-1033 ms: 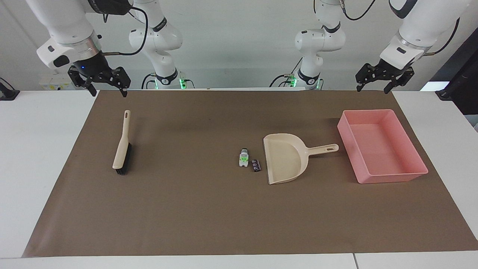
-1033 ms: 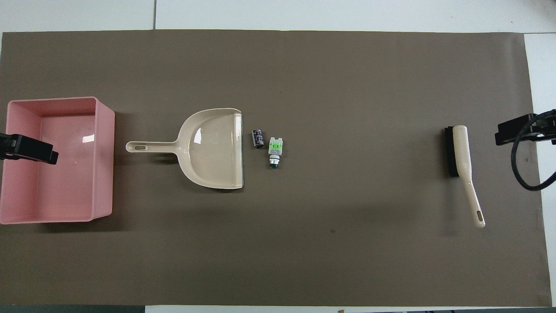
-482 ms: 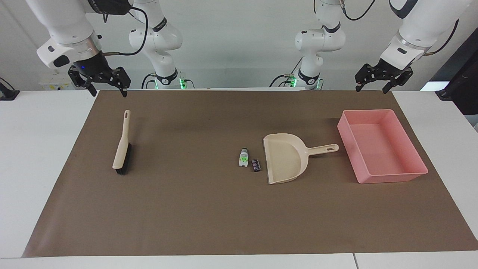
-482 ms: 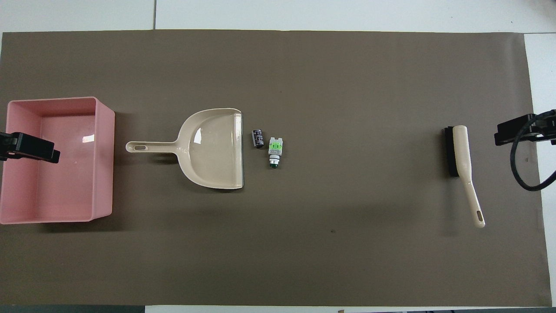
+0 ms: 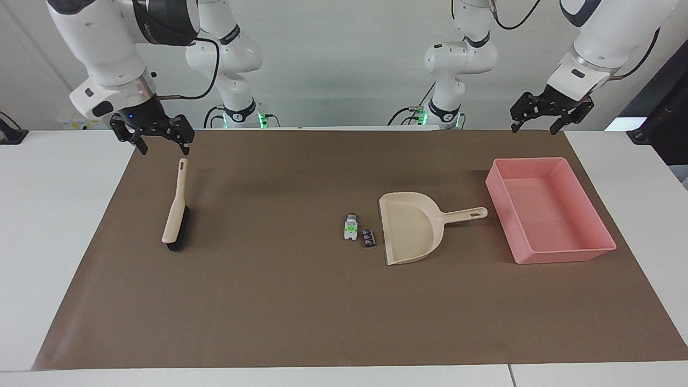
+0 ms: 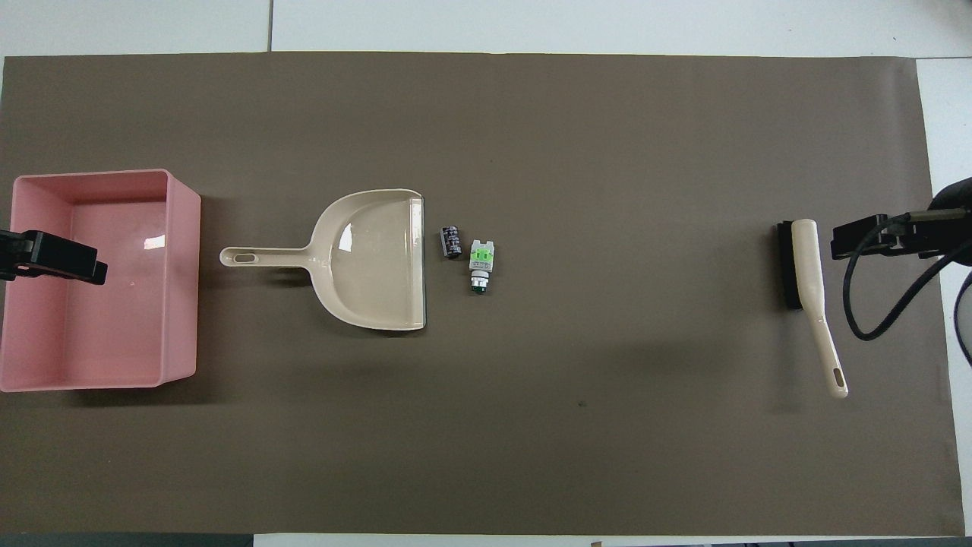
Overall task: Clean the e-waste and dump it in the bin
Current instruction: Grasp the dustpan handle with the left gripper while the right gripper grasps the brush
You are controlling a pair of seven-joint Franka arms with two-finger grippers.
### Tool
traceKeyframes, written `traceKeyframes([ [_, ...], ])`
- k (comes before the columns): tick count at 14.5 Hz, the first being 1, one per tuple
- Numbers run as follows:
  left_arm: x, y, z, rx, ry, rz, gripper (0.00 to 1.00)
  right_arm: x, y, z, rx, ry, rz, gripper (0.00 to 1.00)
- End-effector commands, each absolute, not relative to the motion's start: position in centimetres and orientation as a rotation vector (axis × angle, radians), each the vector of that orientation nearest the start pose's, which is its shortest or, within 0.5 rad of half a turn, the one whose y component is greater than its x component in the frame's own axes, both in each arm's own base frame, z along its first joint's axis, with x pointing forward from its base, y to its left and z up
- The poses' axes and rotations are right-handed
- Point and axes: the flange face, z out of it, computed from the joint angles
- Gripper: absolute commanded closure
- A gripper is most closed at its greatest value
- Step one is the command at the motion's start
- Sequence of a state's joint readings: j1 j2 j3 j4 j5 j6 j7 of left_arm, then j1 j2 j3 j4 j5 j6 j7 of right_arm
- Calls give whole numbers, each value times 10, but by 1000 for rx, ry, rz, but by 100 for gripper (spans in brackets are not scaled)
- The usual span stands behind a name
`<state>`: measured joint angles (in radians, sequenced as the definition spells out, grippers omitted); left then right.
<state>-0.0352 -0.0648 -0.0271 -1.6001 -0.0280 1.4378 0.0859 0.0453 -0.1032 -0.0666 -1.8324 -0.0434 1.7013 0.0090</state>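
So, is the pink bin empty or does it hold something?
Empty: the bin shows only its bare floor; both e-waste pieces lie on the mat.

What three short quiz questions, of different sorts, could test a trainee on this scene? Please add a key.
1. True or false: the dustpan already holds the dark chip.
2. Which thing lies at the left arm's end of the table? A) brush B) pink bin C) white piece
3. Fill in: the right gripper hangs open high up near the ____.

Key:
1. False; the chip and the white piece lie on the mat beside the dustpan's mouth.
2. B, the pink bin; the left gripper is open high above that end of the table.
3. Brush.
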Motion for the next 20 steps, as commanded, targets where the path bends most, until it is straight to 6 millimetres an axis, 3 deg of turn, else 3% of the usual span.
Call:
traceKeyframes([
  [1,545,-38,611,-3159,446,165,1,503,-43,510,-3149,17,67,1],
  [3,553,-45,605,-3128,652,119,1,496,-64,461,-3145,32,96,1],
  [5,562,-61,585,-3097,794,152,1,482,-84,424,-3138,102,112,1],
  [8,572,-79,553,-3006,1110,140,1,461,-105,382,-3123,142,166,2],
  [12,563,-117,502,-2925,1292,180,1,452,-110,353,-3062,175,201,2],
  [16,562,-147,453,-2735,1593,122,1,446,-111,341,-3064,118,189,2],
  [20,554,-165,427,-2518,1779,125,3,443,-119,335,-3065,141,172,7],
])
